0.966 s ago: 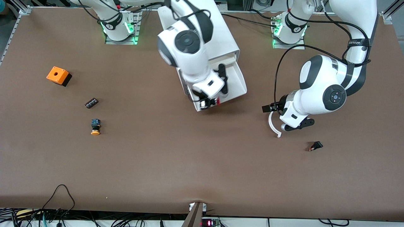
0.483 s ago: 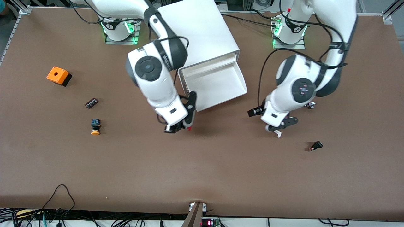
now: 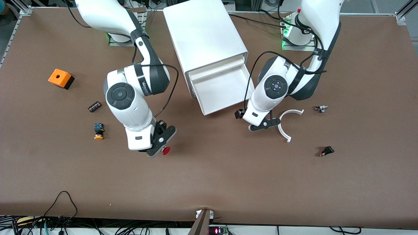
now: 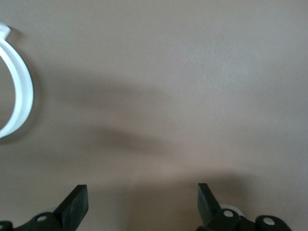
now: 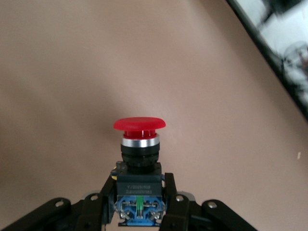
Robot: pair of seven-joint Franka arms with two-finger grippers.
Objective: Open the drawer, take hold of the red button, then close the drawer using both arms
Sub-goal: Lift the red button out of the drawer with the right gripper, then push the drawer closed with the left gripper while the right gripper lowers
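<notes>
My right gripper [image 3: 162, 147] hangs over bare table, nearer the front camera than the cabinet, and is shut on the button [image 3: 166, 150]. In the right wrist view the button's red cap [image 5: 139, 124] points away from the fingers [image 5: 169, 192], which clamp its black-and-blue body [image 5: 138, 197]. The white cabinet [image 3: 205, 36] has its drawer [image 3: 242, 101] pulled out, and the tray looks empty. My left gripper [image 3: 261, 126] hovers well above the table beside the drawer's front corner, toward the left arm's end. Its fingers [image 4: 77, 206] stand wide open over bare table with nothing between them.
A white curved piece [image 3: 298, 112] [image 4: 21, 91] lies beside the left gripper. Two small parts [image 3: 321, 108] [image 3: 327, 150] lie toward the left arm's end. An orange box [image 3: 60, 78], a black part [image 3: 94, 106] and a yellow-capped button [image 3: 98, 131] lie toward the right arm's end.
The right arm lifted the red button out of the drawer and swung it toward the front camera. The left arm moved in toward the drawer front, uncovering the white curved piece.
</notes>
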